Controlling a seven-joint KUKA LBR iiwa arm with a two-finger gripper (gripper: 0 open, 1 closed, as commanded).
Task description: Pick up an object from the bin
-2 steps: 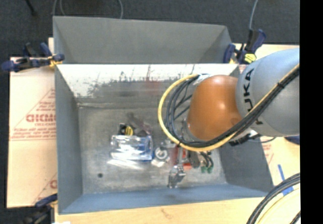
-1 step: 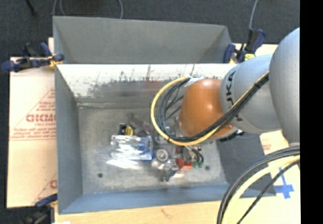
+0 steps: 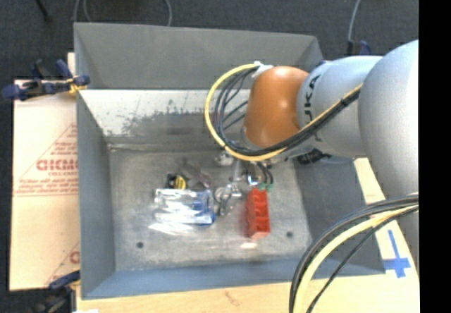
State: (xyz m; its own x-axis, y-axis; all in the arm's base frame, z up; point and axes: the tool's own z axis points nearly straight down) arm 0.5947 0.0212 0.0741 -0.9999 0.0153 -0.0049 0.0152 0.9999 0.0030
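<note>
On my feed I count three small things on the floor of the grey bin (image 3: 130,178), all gathered in the lower middle of the frame. The red block (image 3: 257,214) is a plastic brick with a ridged look, lying flat right of centre with its long side running up and down the frame. Left of it lies a clear plastic packet (image 3: 180,211), crumpled and shiny, with a blue patch at its right end. Close above the packet's left part sits a small black and yellow piece (image 3: 175,182); I cannot tell what it is. The claw (image 3: 227,199) hangs between block and packet, by the blue end.
</note>
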